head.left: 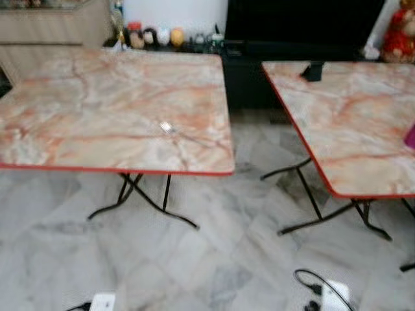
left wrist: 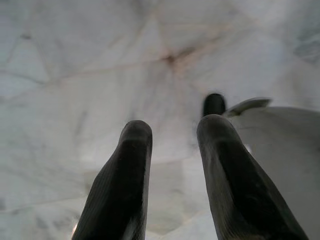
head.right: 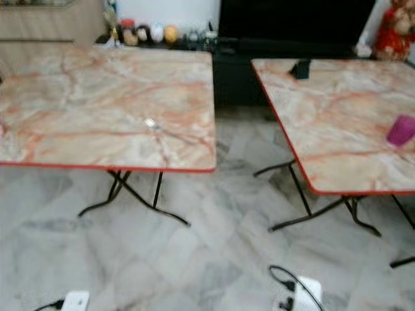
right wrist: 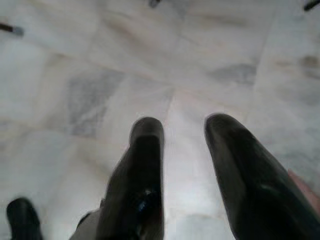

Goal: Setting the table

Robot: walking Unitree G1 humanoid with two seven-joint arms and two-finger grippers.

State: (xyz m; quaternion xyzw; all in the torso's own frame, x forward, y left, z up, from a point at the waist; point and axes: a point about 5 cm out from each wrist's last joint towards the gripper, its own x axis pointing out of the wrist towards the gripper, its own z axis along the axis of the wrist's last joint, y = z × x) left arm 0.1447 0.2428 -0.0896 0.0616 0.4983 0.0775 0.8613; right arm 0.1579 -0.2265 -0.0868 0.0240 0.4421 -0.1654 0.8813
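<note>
Cup (head.right: 401, 130) waits on the right counter (head.right: 337, 123), far from me — left counter (head.left: 110, 110) nearly bare. Both arms hang over the floor (left wrist: 75, 65), left fingers (left wrist: 125, 175) and right fingers (right wrist: 145, 170) parted, empty — nothing reachable yet.

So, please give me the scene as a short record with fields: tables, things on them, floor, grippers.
tables: two folding tables with pink marble-pattern tops and red edges, left table and right table, standing apart
on left table: small shiny object, too small to identify
on right table: magenta plastic cup near the right edge; small black object at the far corner
floor: grey marble tiles; my two white arms with black cables above it
left gripper: open, hanging over the floor
right gripper: open, hanging over the floor
</note>
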